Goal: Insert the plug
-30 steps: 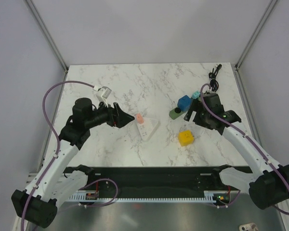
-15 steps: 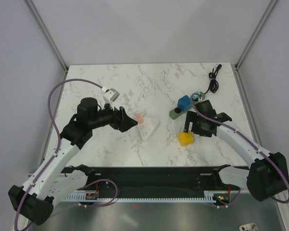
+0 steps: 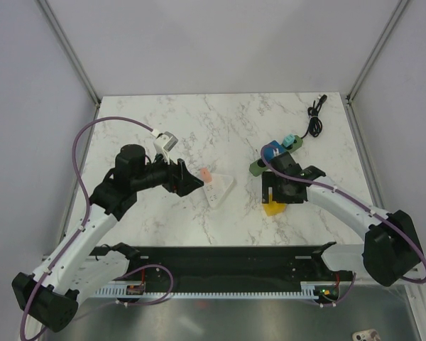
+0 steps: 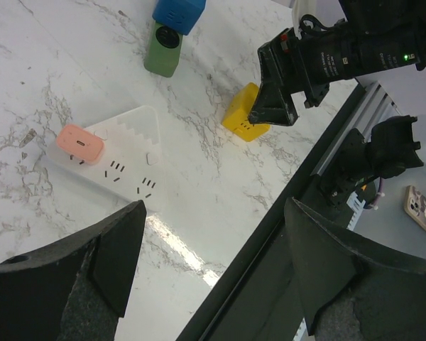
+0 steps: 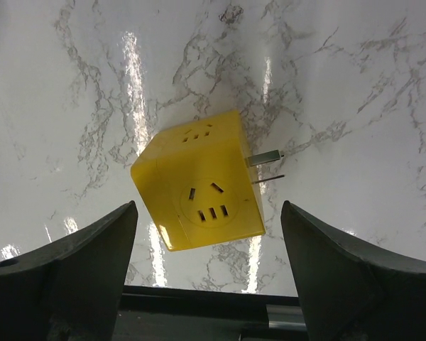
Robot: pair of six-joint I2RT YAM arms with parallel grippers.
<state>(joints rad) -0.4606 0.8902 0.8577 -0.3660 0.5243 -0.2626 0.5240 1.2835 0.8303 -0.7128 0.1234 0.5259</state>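
A yellow cube plug (image 5: 202, 190) with metal prongs on its right side lies on the marble; it also shows in the top view (image 3: 272, 207) and the left wrist view (image 4: 245, 122). My right gripper (image 3: 275, 197) is open and hangs just above it, fingers either side, not touching. A white triangular power strip (image 3: 219, 189) with a pink adapter (image 3: 206, 174) plugged in lies mid-table; it also shows in the left wrist view (image 4: 124, 153). My left gripper (image 3: 192, 181) is open and empty, just left of the strip.
A green socket block (image 3: 258, 168) with a blue cube (image 3: 270, 151) and a teal piece (image 3: 291, 141) lies behind the right gripper. A black coiled cable (image 3: 315, 117) sits at the back right. The table's front edge and a black rail are near.
My right gripper has come down over the yellow cube plug. My left gripper shifted slightly right toward the strip.
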